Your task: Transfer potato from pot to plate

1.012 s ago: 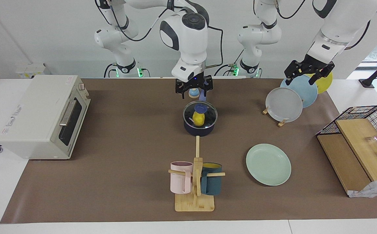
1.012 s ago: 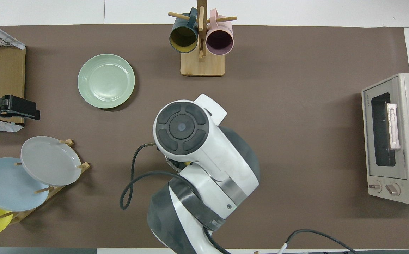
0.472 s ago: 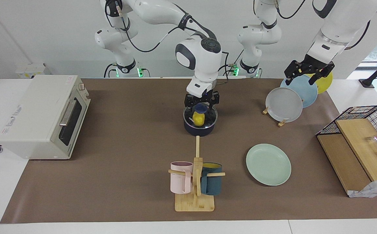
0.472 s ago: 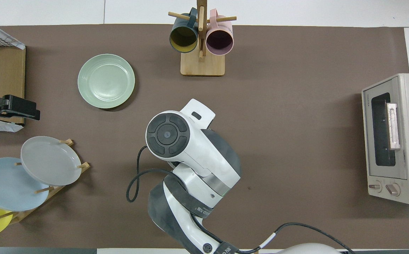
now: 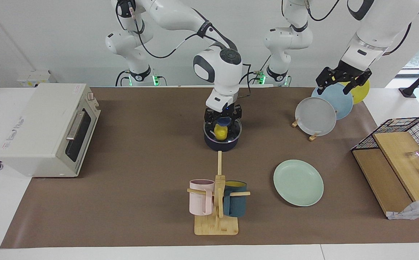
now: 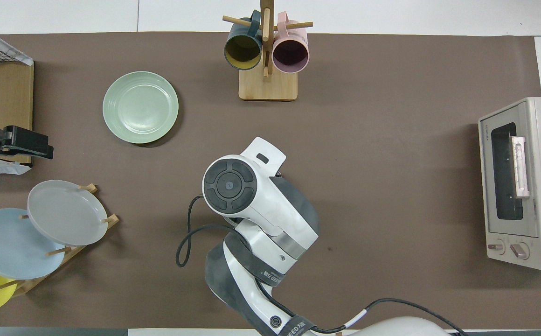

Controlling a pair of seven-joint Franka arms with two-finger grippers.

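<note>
The dark navy pot (image 5: 222, 143) stands mid-table with a glass lid (image 5: 234, 130) on it. The yellow potato (image 5: 220, 132) shows through the lid. My right gripper (image 5: 223, 120) is low over the pot, its fingers open on either side of the lid's blue knob (image 5: 224, 122). In the overhead view the right arm (image 6: 252, 200) hides the pot and gripper. The mint-green plate (image 5: 298, 182) lies farther from the robots, toward the left arm's end; it also shows in the overhead view (image 6: 140, 107). My left gripper (image 5: 343, 78) waits open over the plate rack.
A plate rack (image 5: 316, 116) holds grey, blue and yellow plates. A mug tree (image 5: 216, 202) with a pink and a teal mug stands farther out than the pot. A toaster oven (image 5: 47, 128) is at the right arm's end. A wire basket with boards (image 5: 397, 159) is at the left arm's end.
My right gripper has come straight down to the lid's knob. The left arm has not moved.
</note>
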